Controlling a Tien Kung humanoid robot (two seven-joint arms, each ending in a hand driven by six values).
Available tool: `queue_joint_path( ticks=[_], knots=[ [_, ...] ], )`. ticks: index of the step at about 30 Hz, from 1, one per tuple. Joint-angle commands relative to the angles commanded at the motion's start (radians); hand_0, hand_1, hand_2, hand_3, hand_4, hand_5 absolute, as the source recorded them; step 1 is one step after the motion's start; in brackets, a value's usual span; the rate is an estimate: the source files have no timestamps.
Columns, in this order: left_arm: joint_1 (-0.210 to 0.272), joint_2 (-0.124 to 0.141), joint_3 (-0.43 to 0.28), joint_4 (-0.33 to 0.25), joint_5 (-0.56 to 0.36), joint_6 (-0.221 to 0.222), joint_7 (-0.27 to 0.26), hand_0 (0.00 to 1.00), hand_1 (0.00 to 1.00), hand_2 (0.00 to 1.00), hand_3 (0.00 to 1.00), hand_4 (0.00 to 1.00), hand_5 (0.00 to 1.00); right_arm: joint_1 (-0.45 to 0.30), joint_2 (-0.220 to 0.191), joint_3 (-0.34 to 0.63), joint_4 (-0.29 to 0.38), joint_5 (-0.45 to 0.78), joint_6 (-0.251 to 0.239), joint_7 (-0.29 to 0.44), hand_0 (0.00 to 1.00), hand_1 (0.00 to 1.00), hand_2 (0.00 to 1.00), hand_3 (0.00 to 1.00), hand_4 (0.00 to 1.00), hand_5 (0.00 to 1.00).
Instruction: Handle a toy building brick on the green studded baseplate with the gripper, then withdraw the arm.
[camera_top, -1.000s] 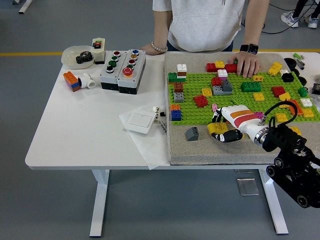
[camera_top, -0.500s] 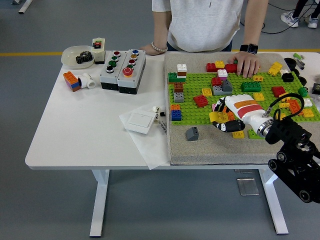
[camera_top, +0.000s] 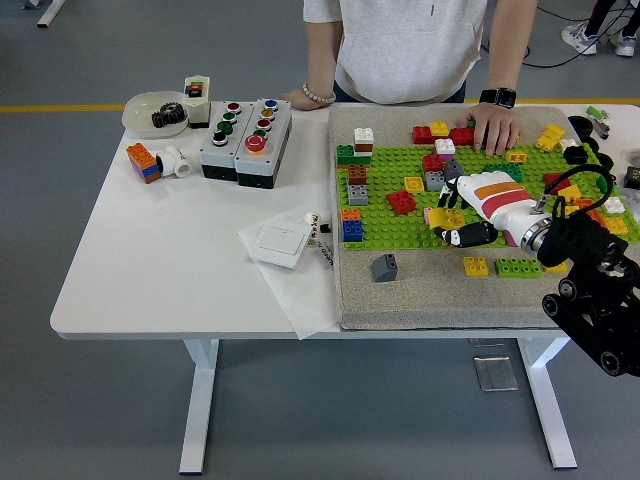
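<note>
The right hand (camera_top: 462, 214) hovers over the middle of the green studded baseplate (camera_top: 390, 228), fingers curled around a yellow brick (camera_top: 447, 219). At the far side a person's hand (camera_top: 494, 128) rests on the baseplate's far edge, beside a red brick (camera_top: 461, 135)

White table (camera_top: 170, 250), beige mat (camera_top: 440, 295), button boxes (camera_top: 246, 135), bowl (camera_top: 150, 108), paper sheet (camera_top: 295, 280)

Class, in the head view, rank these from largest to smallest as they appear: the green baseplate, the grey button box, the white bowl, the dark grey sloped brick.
1. green baseplate
2. grey button box
3. white bowl
4. dark grey sloped brick

The bowl lies farther from the camera, so it may look slightly smaller than it is.
</note>
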Motion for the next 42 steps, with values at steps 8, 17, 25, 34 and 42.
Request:
queue_joint_path(
  ticks=[8, 17, 25, 34, 42],
  knots=[
    [-0.001, -0.001, 0.000, 0.000, 0.000, 0.001, 0.000, 0.784, 0.799, 0.783, 0.621, 0.647, 0.650, 0.023, 0.023, -0.041, -0.067, 0.009, -0.001, 0.013, 0.424, 0.473, 0.528, 0.503, 0.734, 0.293],
    [-0.002, -0.003, -0.002, -0.002, 0.005, -0.002, 0.002, 0.785, 0.799, 0.784, 0.621, 0.647, 0.650, 0.043, 0.044, -0.072, -0.136, -0.016, -0.027, 0.034, 0.423, 0.474, 0.529, 0.504, 0.737, 0.296],
    [0.001, -0.004, -0.004, -0.003, 0.010, -0.003, 0.004, 0.785, 0.800, 0.782, 0.621, 0.647, 0.650, 0.045, 0.052, -0.084, -0.162, -0.035, -0.029, 0.039, 0.422, 0.477, 0.531, 0.505, 0.749, 0.300],
    [0.002, -0.005, -0.011, -0.004, 0.023, -0.004, 0.008, 0.786, 0.802, 0.783, 0.621, 0.648, 0.650, 0.047, 0.055, -0.084, -0.183, -0.035, -0.028, 0.045, 0.427, 0.478, 0.535, 0.506, 0.755, 0.305],
    [-0.002, -0.005, -0.010, -0.005, 0.024, -0.005, 0.008, 0.786, 0.804, 0.783, 0.621, 0.649, 0.652, 0.052, 0.055, -0.076, -0.194, -0.025, -0.029, 0.051, 0.437, 0.484, 0.538, 0.507, 0.760, 0.308]
  ],
)
